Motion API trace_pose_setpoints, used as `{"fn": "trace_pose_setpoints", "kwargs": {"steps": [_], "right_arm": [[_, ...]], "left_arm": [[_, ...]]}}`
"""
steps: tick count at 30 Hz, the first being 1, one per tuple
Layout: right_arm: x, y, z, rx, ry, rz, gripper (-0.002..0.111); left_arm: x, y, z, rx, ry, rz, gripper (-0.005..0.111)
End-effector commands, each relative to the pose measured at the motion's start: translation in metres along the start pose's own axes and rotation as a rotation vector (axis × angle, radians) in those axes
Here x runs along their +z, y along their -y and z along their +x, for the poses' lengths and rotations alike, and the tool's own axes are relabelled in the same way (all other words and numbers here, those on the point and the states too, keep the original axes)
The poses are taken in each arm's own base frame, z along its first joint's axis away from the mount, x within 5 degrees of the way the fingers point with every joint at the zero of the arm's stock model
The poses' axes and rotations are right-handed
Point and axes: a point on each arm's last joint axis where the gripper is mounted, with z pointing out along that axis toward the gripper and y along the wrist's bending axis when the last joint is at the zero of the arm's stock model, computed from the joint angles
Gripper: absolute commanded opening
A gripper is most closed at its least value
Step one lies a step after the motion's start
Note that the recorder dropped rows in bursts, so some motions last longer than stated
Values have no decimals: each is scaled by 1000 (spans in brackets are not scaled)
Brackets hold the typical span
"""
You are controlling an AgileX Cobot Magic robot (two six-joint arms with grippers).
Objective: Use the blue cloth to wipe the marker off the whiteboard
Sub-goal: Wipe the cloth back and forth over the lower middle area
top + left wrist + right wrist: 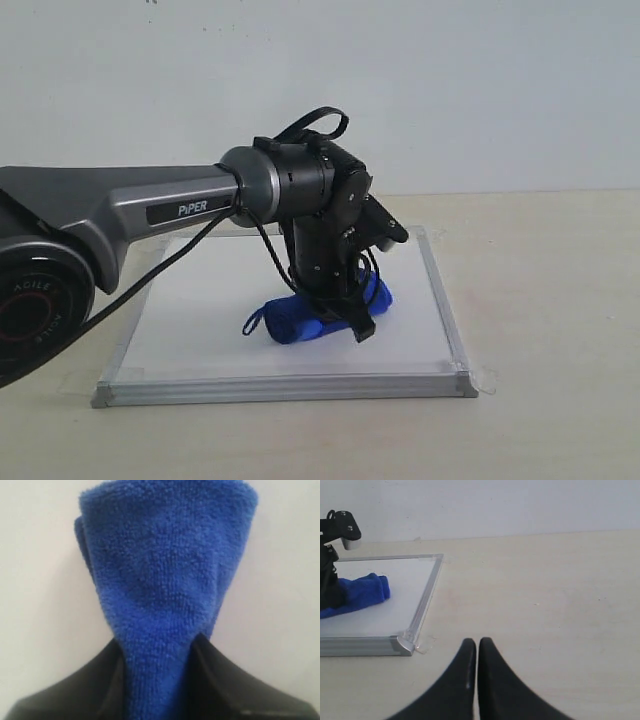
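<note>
The whiteboard (200, 325) lies flat on the table, its silvery frame (422, 605) taped at the corners. No red marker lines show on its bare white surface in any view; the arm and cloth hide part of it. The blue cloth (298, 320) lies as a roll on the middle of the board, its small loop toward the left. My left gripper (347, 312) points down onto the board, shut on the blue cloth (165, 555), which is pinched between the black fingers (75, 690). My right gripper (477, 643) is shut and holds nothing, over bare table off the board's near right corner.
The grey left arm (150, 210) reaches in from the left over the board, with a black cable looping beneath it. A beige table (540, 300) surrounds the board, and a pale wall (450, 90) stands behind. The left wrist (335, 535) shows at the edge of the right wrist view.
</note>
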Motion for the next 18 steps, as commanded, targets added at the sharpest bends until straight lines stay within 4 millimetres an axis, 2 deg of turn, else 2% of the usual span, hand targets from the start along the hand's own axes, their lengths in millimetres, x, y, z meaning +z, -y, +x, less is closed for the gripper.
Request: {"fn": "trace_pose_setpoints", "kwargs": {"steps": [1,6,9,14,16,17,18], "right_arm": [[0,0,-1,-4,15,-1,1],[0,0,-1,-4,15,-1,1],[0,0,-1,-4,15,-1,1],[0,0,-1,-4,15,-1,1],[0,0,-1,-4,15,-1,1],[0,0,-1,-4,15,-1,1],[0,0,-1,-4,15,-1,1]], "left_arm": [[0,23,0,61,-33,128,4],[-8,56,-8,214,49,370,4],[-9,60,-10,227,86,417,4],[-6,52,-12,192,92,336,4],[-3,42,-10,155,68,236,4],[-1,28,-8,102,33,106,4],[0,22,-7,75,22,56,4]]}}
